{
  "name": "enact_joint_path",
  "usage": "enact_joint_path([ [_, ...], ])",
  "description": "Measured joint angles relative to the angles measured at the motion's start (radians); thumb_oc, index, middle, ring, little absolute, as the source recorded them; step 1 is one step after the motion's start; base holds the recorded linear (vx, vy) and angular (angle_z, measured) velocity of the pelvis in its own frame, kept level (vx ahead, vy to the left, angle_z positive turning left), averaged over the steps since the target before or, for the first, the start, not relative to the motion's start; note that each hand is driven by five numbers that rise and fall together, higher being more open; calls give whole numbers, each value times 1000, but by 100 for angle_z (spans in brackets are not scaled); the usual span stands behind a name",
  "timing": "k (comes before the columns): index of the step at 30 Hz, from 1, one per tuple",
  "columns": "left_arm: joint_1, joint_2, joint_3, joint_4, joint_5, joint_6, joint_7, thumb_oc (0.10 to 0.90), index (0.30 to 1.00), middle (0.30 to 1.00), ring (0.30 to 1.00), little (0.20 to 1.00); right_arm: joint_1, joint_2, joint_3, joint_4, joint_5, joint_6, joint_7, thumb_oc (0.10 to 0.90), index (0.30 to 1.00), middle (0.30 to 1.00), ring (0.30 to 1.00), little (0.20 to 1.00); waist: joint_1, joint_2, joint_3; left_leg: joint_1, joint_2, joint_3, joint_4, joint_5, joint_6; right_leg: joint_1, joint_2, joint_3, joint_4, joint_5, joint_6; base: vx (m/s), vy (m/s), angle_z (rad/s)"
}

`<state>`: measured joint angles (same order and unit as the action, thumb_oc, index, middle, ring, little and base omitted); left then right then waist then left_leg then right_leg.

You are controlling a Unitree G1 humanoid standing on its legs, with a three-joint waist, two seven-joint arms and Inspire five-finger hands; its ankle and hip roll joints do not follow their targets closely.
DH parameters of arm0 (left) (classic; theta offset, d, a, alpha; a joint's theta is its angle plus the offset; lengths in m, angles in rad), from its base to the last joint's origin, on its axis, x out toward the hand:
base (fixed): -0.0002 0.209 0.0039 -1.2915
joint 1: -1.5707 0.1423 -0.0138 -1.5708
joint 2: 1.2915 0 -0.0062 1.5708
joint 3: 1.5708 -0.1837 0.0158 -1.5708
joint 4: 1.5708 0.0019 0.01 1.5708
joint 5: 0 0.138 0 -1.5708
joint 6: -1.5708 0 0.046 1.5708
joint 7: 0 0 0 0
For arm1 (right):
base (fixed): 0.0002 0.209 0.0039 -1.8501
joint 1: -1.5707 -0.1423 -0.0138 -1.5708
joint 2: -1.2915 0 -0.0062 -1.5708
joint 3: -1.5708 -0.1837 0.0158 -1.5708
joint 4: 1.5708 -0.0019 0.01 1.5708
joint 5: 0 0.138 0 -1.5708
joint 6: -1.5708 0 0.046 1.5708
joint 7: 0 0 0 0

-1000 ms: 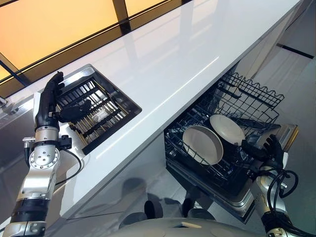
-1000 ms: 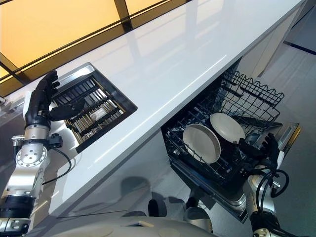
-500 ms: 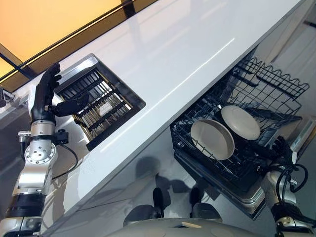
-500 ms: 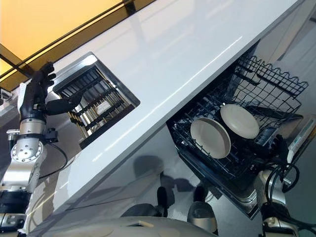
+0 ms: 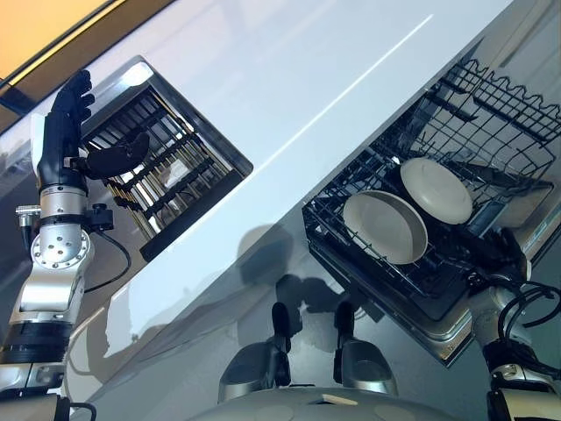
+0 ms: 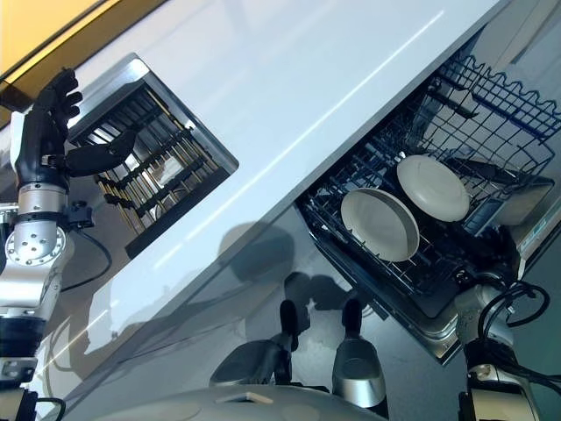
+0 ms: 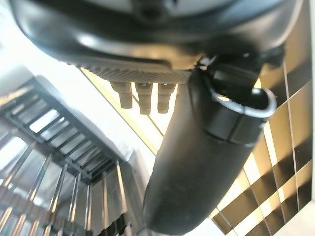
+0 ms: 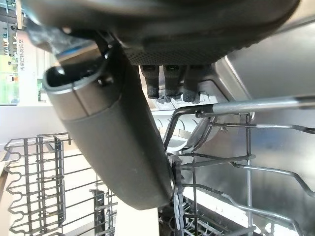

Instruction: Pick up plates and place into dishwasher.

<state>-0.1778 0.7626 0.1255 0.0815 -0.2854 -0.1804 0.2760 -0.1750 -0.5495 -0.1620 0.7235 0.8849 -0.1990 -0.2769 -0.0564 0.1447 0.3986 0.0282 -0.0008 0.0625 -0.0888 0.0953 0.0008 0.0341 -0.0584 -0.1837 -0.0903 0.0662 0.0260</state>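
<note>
While racked, plates beside right hand

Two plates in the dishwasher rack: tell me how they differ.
The nearer plate sits toward the rack's front; the farther plate stands behind it, deeper in the dishwasher rack. The nearer plate sits just clear of the farther plate's lower edge and looks slightly greyer. Both are round, pale, tilted on edge.
</note>
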Motion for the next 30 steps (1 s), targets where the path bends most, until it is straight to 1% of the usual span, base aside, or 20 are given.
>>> enact_joint_path([
  [3,-21,0,-7,19,0,0,1,800,900,900,900,900,-1,0,0,-14,21,-19,34,800,900,900,900,900,-2,1,18,-5,0,3,0,0,1,-8,0,5,0,3,1,7,3,-4],
  [7,-38,1,-8,33,0,-9,5,800,900,900,900,900,-3,1,6,-83,16,-35,64,800,900,900,900,900,-10,3,63,-11,0,9,0,2,0,-16,1,9,0,7,-2,4,13,-6],
  [9,-41,1,-8,51,1,-22,9,800,900,900,900,900,-5,2,30,-144,-15,-43,64,800,900,900,900,900,-17,5,69,-30,0,12,0,4,0,-36,2,11,0,15,-3,5,16,-5],
  [13,-56,0,-13,62,3,-22,13,800,900,900,900,900,-24,5,66,-193,-58,-44,64,800,900,900,900,900,-18,5,88,-36,0,14,0,4,0,-43,2,11,0,15,-4,3,4,-1],
  [17,-80,-3,-16,66,6,-22,14,800,900,900,900,900,-76,17,121,-248,-93,-43,67,800,900,900,900,900,-15,4,105,-36,0,13,0,5,0,-43,3,10,0,15,-4,27,3,1],
  [20,-100,-4,-29,79,9,-22,14,800,900,900,900,900,-118,23,153,-290,-96,-42,111,800,900,900,900,900,-1,4,105,-35,1,13,0,5,0,-42,3,10,0,15,-4,28,1,1],
  [23,-113,-5,-44,98,9,-22,13,800,900,900,900,900,-174,24,189,-364,-108,-42,195,800,900,900,900,900,11,4,105,-22,1,12,0,5,0,-28,3,7,0,15,-4,54,0,3],
  [26,-131,-14,-59,99,9,-22,12,800,900,900,900,900,-306,25,246,-422,-111,-43,267,800,900,900,900,900,37,4,105,2,0,10,0,5,0,-2,4,1,0,15,-4,59,2,6],
  [28,-140,-14,-63,99,9,-22,12,800,900,900,900,900,-314,39,245,-406,-91,-36,242,800,900,900,900,900,54,1,104,12,0,3,0,7,0,12,3,-7,0,15,-4,49,-7,10],
  [30,-139,-14,-63,102,9,-21,13,800,900,900,900,900,-315,42,244,-406,-82,-36,242,800,900,900,900,900,56,1,104,9,-1,-3,0,12,2,13,1,-14,0,15,-4,45,-8,12],
])
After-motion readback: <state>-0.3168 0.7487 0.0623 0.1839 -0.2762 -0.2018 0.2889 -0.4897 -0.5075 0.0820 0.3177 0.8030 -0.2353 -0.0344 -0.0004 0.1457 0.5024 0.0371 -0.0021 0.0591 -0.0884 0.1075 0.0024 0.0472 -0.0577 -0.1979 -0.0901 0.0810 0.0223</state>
